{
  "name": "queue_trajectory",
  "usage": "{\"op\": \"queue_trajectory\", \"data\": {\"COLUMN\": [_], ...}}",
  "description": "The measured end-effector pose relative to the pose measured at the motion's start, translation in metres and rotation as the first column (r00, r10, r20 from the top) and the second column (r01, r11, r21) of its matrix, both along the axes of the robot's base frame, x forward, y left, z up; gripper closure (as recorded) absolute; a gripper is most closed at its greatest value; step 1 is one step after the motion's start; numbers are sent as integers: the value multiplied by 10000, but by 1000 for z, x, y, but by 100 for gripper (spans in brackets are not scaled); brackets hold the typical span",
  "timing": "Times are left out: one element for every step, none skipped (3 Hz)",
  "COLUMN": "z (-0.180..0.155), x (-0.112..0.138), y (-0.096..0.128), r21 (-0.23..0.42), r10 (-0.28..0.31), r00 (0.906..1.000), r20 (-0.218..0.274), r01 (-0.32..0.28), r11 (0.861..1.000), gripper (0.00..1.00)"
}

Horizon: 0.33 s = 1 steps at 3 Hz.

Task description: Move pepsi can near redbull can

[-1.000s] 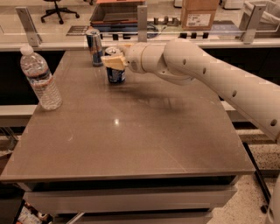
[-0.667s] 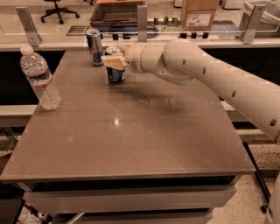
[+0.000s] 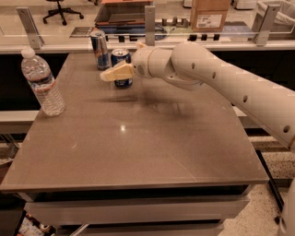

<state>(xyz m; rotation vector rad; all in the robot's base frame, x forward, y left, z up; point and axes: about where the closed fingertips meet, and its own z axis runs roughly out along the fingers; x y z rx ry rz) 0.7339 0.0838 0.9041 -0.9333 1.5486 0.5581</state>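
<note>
The pepsi can (image 3: 121,56) is short and blue with a silver top. It stands on the brown table (image 3: 152,143) at the far left-middle. The redbull can (image 3: 99,50), tall and slim, stands just left of it and slightly behind, a small gap apart. My gripper (image 3: 120,61) reaches in from the right at the end of the white arm (image 3: 216,78). It is open around the pepsi can. One cream finger (image 3: 117,72) crosses in front of the can's lower half, and the other tip (image 3: 139,45) shows behind its right side.
A clear water bottle (image 3: 44,83) stands near the table's left edge. Behind the table runs a counter with metal posts (image 3: 150,18), a dark tray (image 3: 122,14) and a cardboard box (image 3: 209,14).
The fingers have spread apart from the pepsi can. The front finger sits lower and the can's silver top now shows. The can stays beside the redbull can.
</note>
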Motion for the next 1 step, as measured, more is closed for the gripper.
{"op": "queue_trajectory", "data": {"z": [0], "x": [0], "y": [0], "r21": [0], "r10": [1], "r00": [10000], "r20": [0], "r01": [-1], "r11": [10000], "gripper": [0]}}
